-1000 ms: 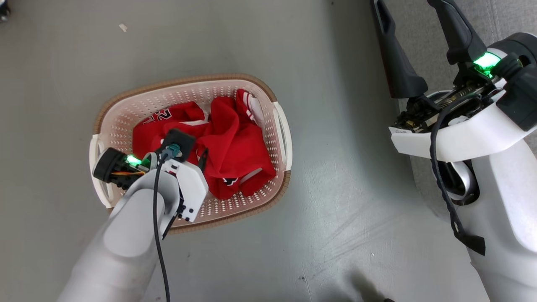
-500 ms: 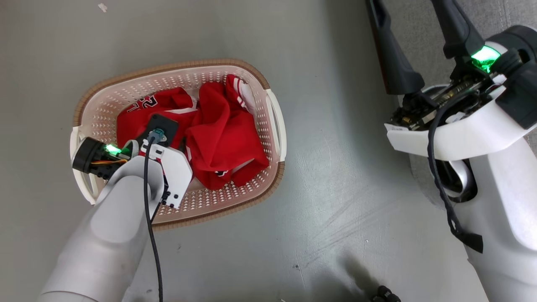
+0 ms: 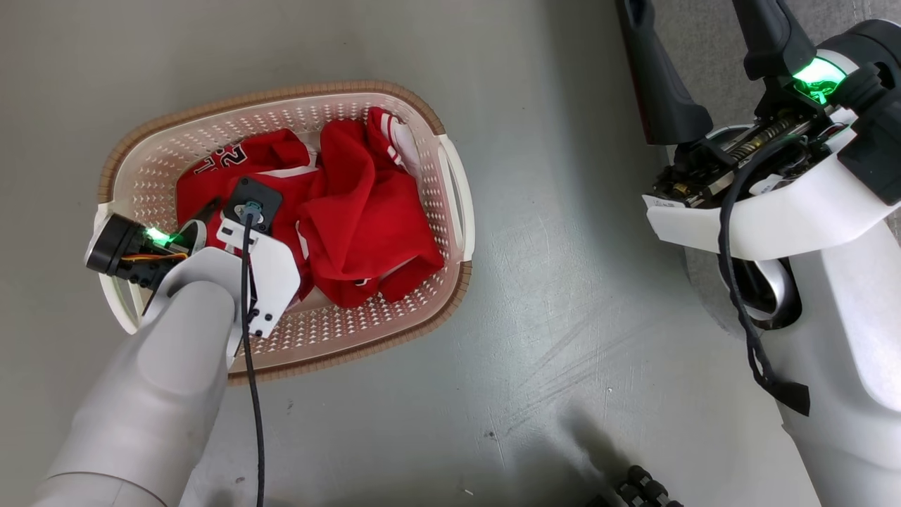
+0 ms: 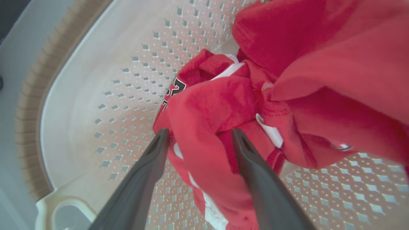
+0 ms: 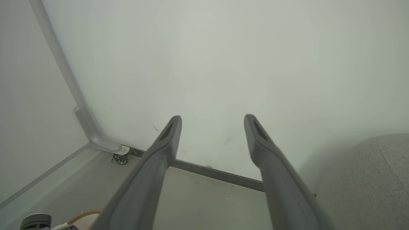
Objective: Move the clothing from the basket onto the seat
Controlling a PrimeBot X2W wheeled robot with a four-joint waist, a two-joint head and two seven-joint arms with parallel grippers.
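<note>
Left gripper (image 4: 200,132) reaches into the basket (image 3: 422,123), jaws wide over the clothing (image 3: 366,225).
Its jaws are spread wide, with a fold of the red clothing between the two dark fingers (image 4: 143,179) but not pinched. The clothing lies crumpled inside the basket, which stands on the grey floor (image 3: 563,296). The right gripper (image 5: 213,118) hangs in the air near the grey seat (image 5: 367,182), jaws wide and empty, pointing at a pale wall (image 5: 223,64).
</note>
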